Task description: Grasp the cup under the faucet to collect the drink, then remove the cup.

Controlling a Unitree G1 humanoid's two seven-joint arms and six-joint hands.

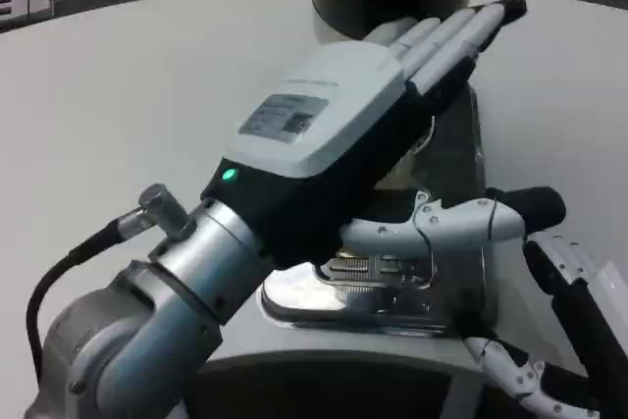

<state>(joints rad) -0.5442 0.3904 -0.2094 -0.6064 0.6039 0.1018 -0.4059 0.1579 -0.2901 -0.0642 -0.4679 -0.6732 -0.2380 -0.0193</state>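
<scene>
From the head view, the left hand (334,125) reaches flat over the shiny drip tray (392,291), fingers straight and pressed together, thumb stuck out to the side, holding nothing. The cup is hidden behind it, so I cannot tell where it stands. The right hand (559,331) waits at the lower right corner, fingers loosely apart.

White table (147,76) bears a shiny drip tray (383,291)
</scene>
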